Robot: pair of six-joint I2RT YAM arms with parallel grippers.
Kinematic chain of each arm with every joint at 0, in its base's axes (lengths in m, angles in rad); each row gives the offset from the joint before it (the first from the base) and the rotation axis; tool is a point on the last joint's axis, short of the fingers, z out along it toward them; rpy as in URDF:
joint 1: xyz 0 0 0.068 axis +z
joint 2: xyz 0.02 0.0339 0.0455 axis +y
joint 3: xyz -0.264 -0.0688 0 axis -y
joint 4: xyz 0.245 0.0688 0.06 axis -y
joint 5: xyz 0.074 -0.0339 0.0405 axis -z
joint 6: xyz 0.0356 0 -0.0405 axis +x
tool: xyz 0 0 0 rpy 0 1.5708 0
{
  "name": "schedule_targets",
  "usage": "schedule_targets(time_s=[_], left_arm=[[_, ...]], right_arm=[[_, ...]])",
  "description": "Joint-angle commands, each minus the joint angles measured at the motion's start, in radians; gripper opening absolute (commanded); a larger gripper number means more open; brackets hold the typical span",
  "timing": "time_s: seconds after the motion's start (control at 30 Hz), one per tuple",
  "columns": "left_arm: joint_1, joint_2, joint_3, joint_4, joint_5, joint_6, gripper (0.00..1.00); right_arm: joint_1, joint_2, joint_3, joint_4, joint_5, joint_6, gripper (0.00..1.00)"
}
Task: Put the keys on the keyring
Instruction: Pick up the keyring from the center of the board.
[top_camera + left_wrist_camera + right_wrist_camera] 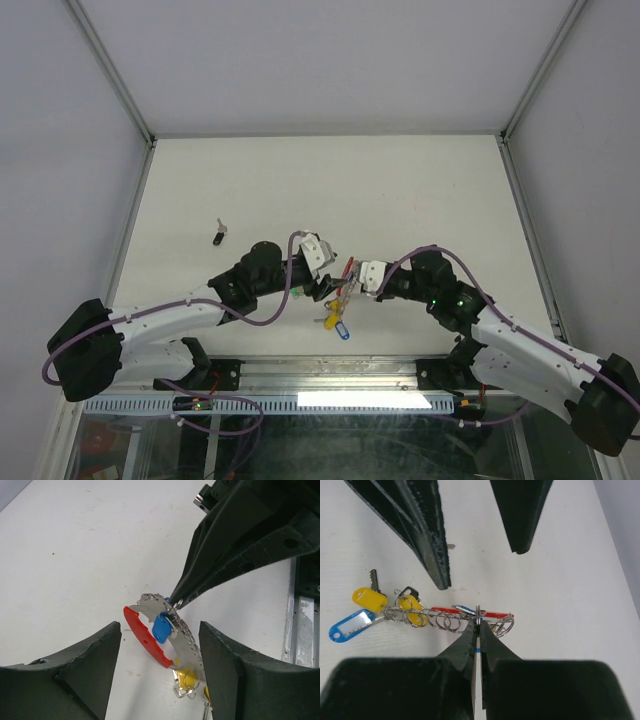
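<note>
Table (pixel 400 190): one loose key (pixel 219 236); one keyring (pixel 445 619) tight in right gripper (pixel 477 625); left gripper (pixel 160 625) agape

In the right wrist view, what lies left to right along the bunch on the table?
Blue-framed white label tag, yellow-capped key, chain of silvery metal rings, right gripper shut on that chain.

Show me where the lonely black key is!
In the top view, the black key lies alone on the white table, on the left side, farther back than the keyring and well apart from it.
</note>
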Motion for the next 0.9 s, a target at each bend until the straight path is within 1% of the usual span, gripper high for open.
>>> schedule_targets(time_s=[0.0, 0.07, 0.17, 0.27, 0.33, 0.43, 0.5, 0.53, 0.57, 0.63, 0.7, 0.87], left_arm=[[-0.012, 0.029, 0.081, 0.030, 0.033, -0.038, 0.64], [-0.012, 0.040, 0.107, 0.017, 0.060, -0.039, 0.65], [-0.012, 0.012, 0.104, 0.027, 0.100, -0.009, 0.66], [-0.012, -0.011, 0.074, 0.087, 0.086, -0.012, 0.66], [-0.012, -0.017, 0.038, 0.139, 0.116, 0.015, 0.66], [-0.012, -0.029, -0.057, 0.303, 0.190, 0.084, 0.64], [-0.013, -0.043, -0.133, 0.443, 0.254, 0.170, 0.63], [-0.014, -0.044, -0.159, 0.485, 0.258, 0.191, 0.61], [-0.013, -0.039, -0.170, 0.497, 0.258, 0.213, 0.60], [-0.014, -0.018, -0.158, 0.464, 0.257, 0.271, 0.56], [-0.018, 0.006, -0.139, 0.427, 0.256, 0.339, 0.50], [-0.033, 0.042, -0.137, 0.464, 0.235, 0.401, 0.46]], right_arm=[[-0.005, -0.044, 0.069, -0.059, -0.030, 0.010, 0.00], [-0.005, -0.058, 0.081, -0.090, -0.034, 0.007, 0.00], [-0.006, -0.079, 0.090, -0.109, -0.029, 0.010, 0.00], [-0.005, -0.098, 0.085, -0.112, -0.027, 0.017, 0.00], [-0.006, -0.108, 0.087, -0.119, -0.029, 0.019, 0.00], [-0.006, -0.117, 0.086, -0.123, -0.034, 0.019, 0.00], [-0.005, -0.117, 0.089, -0.126, -0.043, 0.016, 0.00], [-0.006, -0.116, 0.090, -0.126, -0.049, 0.013, 0.00], [-0.006, -0.114, 0.092, -0.125, -0.056, 0.011, 0.00], [-0.006, -0.111, 0.094, -0.118, -0.067, 0.006, 0.00], [-0.006, -0.105, 0.093, -0.109, -0.089, 0.000, 0.00], [-0.006, -0.081, 0.092, -0.083, -0.113, -0.011, 0.00]])
